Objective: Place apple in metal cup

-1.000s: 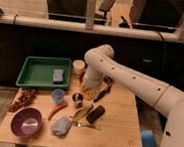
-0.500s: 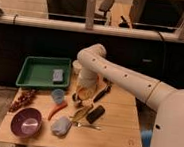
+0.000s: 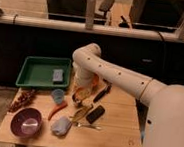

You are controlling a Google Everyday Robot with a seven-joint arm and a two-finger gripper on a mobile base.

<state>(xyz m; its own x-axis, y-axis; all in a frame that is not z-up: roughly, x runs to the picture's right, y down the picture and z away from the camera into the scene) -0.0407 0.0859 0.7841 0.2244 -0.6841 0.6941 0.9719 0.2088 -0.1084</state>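
Green tray serves as the landmark on the wooden table. Just right of the tray's front right corner, the white arm bends down and the gripper hangs low over the tabletop. Whether it is open or closed cannot be told. The apple shows as a yellow-orange patch at the gripper. The metal cup cannot be made out there. A light blue cup stands just in front of the tray.

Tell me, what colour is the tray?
The tray is green, clearest in the camera view; the gripper hangs beside it.

Grn tray, purple bowl, lt-blue cup, red chili
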